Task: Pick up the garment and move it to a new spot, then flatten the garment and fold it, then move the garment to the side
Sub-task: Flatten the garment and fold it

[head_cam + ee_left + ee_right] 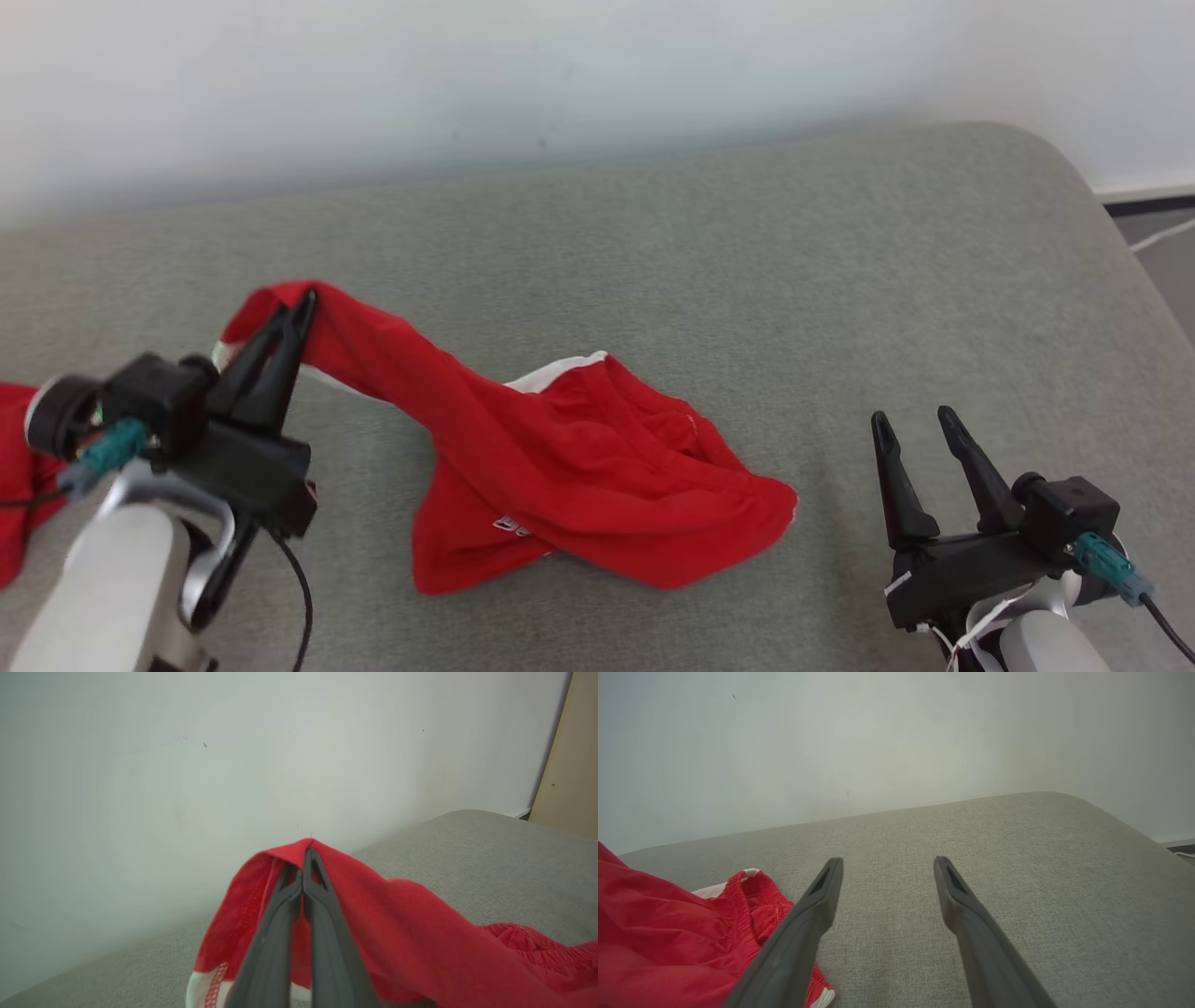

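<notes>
A red garment (pixel 569 467) with white trim lies crumpled on the grey cushion, one end pulled up toward the left. My left gripper (pixel 297 308) is shut on that raised edge; in the left wrist view its fingers (pixel 303 858) pinch the red hem (pixel 373 905). My right gripper (pixel 915 420) stands open at the lower right, to the right of the garment and apart from it. In the right wrist view its fingers (pixel 817 905) frame bare cushion, with the garment's elastic waistband (pixel 742 905) at the left.
The grey cushioned surface (pixel 747 261) runs back to a pale wall (pixel 560 75) and rounds off at the right edge (pixel 1111 243), beyond which floor shows. More red cloth (pixel 19 467) lies at the far left edge behind my left arm.
</notes>
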You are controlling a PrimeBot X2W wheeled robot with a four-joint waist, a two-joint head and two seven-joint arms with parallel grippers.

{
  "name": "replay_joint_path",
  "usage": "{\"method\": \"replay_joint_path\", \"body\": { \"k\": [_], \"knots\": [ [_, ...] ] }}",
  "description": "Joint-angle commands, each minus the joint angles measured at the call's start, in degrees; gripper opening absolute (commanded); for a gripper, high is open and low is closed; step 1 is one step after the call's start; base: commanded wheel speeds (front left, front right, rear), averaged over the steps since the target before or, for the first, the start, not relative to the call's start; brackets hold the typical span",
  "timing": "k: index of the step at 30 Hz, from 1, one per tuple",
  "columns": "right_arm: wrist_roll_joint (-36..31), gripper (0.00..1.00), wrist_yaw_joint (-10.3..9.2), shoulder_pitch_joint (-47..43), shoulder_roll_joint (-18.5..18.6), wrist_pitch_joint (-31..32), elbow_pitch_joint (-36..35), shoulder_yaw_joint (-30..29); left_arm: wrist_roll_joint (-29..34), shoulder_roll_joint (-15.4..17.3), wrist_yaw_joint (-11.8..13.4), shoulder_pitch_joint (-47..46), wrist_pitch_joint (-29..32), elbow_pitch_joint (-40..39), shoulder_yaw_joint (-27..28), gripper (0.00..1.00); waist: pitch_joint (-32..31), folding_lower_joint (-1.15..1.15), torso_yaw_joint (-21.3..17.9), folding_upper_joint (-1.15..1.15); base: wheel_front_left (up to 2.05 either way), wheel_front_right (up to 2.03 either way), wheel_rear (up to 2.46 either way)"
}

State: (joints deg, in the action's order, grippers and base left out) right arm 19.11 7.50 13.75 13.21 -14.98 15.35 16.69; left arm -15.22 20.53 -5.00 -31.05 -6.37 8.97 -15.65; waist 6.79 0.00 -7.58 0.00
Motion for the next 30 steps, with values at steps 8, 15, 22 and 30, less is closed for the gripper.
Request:
{"method": "replay_joint_path", "body": {
  "k": [8, 15, 22, 30],
  "knots": [
    [-0.7, 1.0, -0.01, 2.0, -1.6, -0.3, -0.7, -0.6, -1.3, 2.1, -2.0, -10.5, 1.6, 7.1, -3.7, 0.0, 4.3, 0.0, -5.8, 0.0, 0.0, 0.0, 0.0],
    [-1.0, 1.0, -0.01, 2.7, -2.6, -0.3, -0.7, -1.0, -2.0, 3.4, -2.4, -19.5, 0.4, 15.8, -7.2, 0.0, 6.6, 0.0, -8.1, 0.0, 0.0, 0.0, 0.0],
    [-1.1, 1.0, -0.02, 3.5, -3.0, -0.2, -0.7, -1.0, -4.1, 4.0, -2.4, -25.6, -1.6, 22.8, -12.5, 0.0, 8.4, 0.0, -9.3, 0.0, 0.0, 0.0, 0.0],
    [-1.6, 1.0, -0.02, 4.5, -3.2, -0.2, -0.5, -0.9, -5.2, 4.3, -2.4, -31.1, -6.3, 34.6, -16.4, 0.19, 9.7, 0.0, -10.1, 0.0, 0.0, 0.0, 0.0]
  ]
}}
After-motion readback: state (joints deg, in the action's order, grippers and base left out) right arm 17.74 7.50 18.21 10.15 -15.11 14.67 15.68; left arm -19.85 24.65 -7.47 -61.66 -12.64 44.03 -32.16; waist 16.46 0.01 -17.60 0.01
